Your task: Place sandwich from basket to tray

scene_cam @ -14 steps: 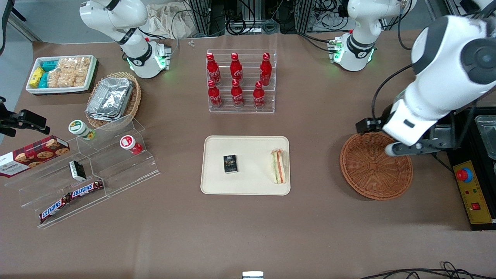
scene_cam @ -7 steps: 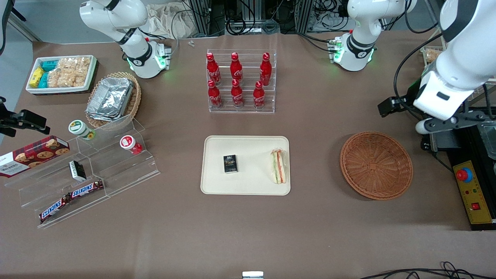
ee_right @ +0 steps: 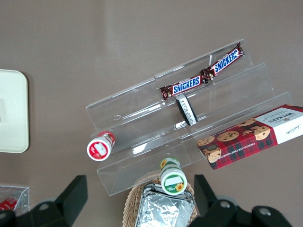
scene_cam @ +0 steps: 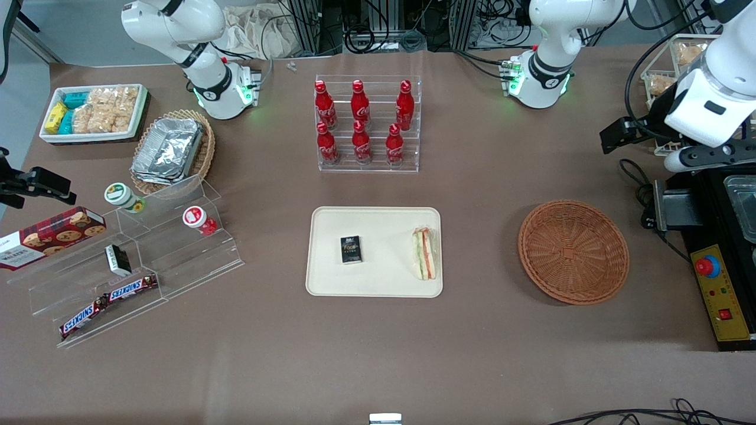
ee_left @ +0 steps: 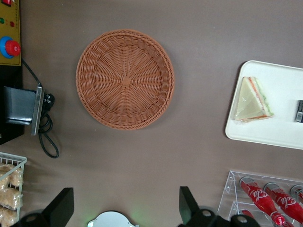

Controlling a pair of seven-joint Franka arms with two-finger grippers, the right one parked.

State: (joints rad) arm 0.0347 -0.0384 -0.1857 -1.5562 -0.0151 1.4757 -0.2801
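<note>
The wrapped sandwich [scene_cam: 424, 254] [ee_left: 253, 100] lies on the cream tray [scene_cam: 378, 283] [ee_left: 274, 135], near the tray's edge that faces the basket. The reddish-brown wicker basket [scene_cam: 573, 252] [ee_left: 125, 79] sits on the table with nothing in it. My left gripper [scene_cam: 709, 156] [ee_left: 124, 208] hangs high above the table at the working arm's end, farther from the front camera than the basket. Its fingers [ee_left: 61, 208] are spread wide and hold nothing.
A small black box [scene_cam: 351, 249] also lies on the tray. A clear rack of cola bottles [scene_cam: 367, 124] stands farther back. A control box with a red button [scene_cam: 717, 289] and a wire basket of bread [scene_cam: 673, 65] flank the working arm. Acrylic snack steps [scene_cam: 136, 260] occupy the parked arm's end.
My left gripper has lifted away from over the basket's rim and drawn back, farther from the front camera and toward the table's end. The sandwich has stayed on the tray.
</note>
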